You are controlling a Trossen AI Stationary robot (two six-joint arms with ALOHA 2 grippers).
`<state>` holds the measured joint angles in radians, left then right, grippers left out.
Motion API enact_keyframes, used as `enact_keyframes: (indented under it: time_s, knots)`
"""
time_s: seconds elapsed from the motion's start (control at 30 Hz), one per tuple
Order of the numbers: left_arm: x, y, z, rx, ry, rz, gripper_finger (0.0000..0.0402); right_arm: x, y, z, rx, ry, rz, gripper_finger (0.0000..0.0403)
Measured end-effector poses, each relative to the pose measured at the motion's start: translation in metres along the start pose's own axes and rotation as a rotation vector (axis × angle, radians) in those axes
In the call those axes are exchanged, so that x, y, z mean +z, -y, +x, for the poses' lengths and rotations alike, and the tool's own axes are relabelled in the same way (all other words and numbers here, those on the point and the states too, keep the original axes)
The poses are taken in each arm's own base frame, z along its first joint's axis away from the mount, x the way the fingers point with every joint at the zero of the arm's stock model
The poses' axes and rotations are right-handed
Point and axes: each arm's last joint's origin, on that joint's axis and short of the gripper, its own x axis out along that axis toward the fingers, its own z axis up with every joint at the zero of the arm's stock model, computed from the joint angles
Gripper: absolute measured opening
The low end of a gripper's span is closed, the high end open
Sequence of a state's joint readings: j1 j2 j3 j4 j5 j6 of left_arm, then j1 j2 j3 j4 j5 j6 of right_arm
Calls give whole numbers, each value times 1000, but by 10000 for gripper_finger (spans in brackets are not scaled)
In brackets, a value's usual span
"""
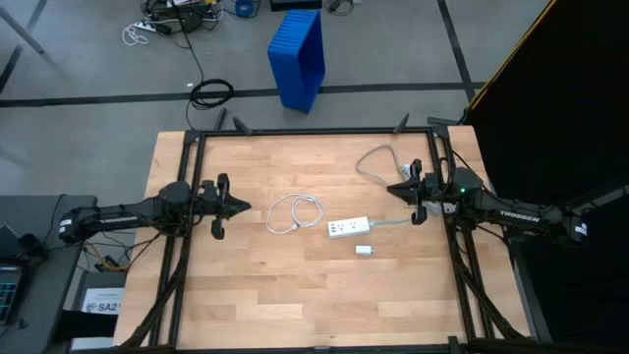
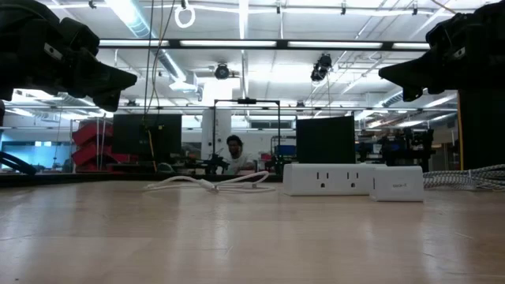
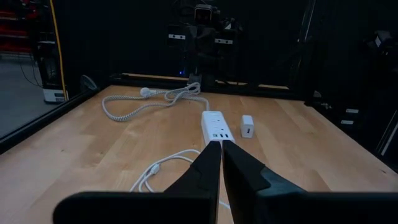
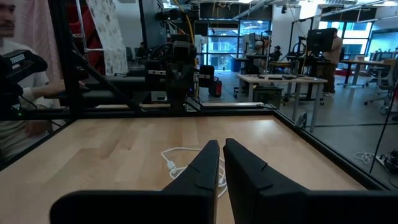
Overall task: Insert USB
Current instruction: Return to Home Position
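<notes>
The thin white USB cable [image 1: 293,212] lies in loose loops on the wooden table near its middle; it also shows in the low view [image 2: 209,184], the left wrist view [image 3: 155,173] and the right wrist view [image 4: 177,163]. My left gripper [image 1: 244,207] is shut and empty, held above the table to the left of the cable. My right gripper [image 1: 390,188] is shut and empty, held above the table at the right, beyond the white power strip [image 1: 349,227]. A small white adapter block [image 1: 364,251] lies next to the strip.
The power strip's thicker grey cord [image 1: 378,162] loops toward the table's far right. A black frame [image 1: 314,131] edges the table. A blue crate [image 1: 298,57] stands on the floor beyond the far edge. A person [image 4: 15,87] sits beyond the table.
</notes>
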<state>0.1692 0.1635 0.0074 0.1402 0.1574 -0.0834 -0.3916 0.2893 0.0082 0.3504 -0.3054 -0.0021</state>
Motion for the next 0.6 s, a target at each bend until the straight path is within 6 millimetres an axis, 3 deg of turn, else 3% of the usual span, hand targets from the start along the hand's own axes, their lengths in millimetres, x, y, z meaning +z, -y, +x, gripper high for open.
enact_keyframes:
  time_s: [0.6]
  knots:
    - [0, 0, 0, 0, 0, 0, 0, 0, 0, 0, 0, 0, 0, 1]
